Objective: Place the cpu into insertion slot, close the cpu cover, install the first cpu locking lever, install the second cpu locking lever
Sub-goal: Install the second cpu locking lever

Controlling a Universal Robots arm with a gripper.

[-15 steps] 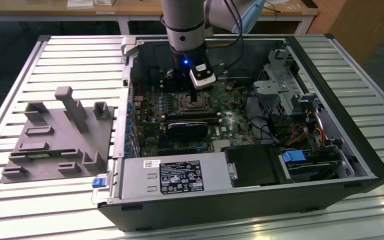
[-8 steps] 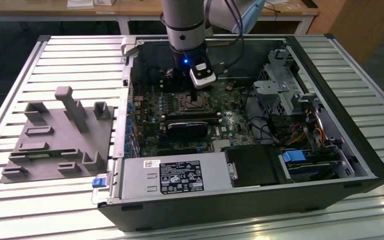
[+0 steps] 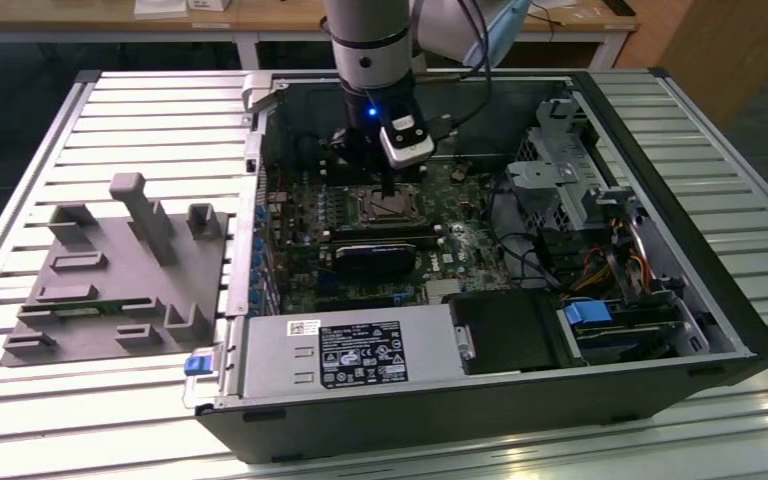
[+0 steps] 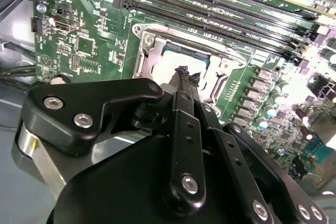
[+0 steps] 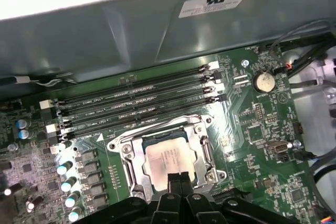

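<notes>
I note the cpu [image 5: 170, 157] has a pale, satin metal top; the cpu cover [image 5: 202, 145] is bright bare metal; the gripper [image 4: 185, 77] is matt black.

The motherboard [image 5: 247, 129] is green with fine pale tracing, crossed by long black memory slots [image 5: 136, 100], and at its middle the cpu [image 5: 169, 158] shows a silvery-grey top inside the bright metal cpu cover [image 5: 206, 153]. The end effector [image 4: 188, 77] is matt black with silver screw heads. In the exterior view, the black computer case [image 3: 704, 290] holds a grey power supply box [image 3: 344, 350] bearing a black-and-white label, and beside it on the pale slatted tabletop [image 3: 144, 100] a plain grey fixture [image 3: 117, 280] sits at the exterior view's left.
</notes>
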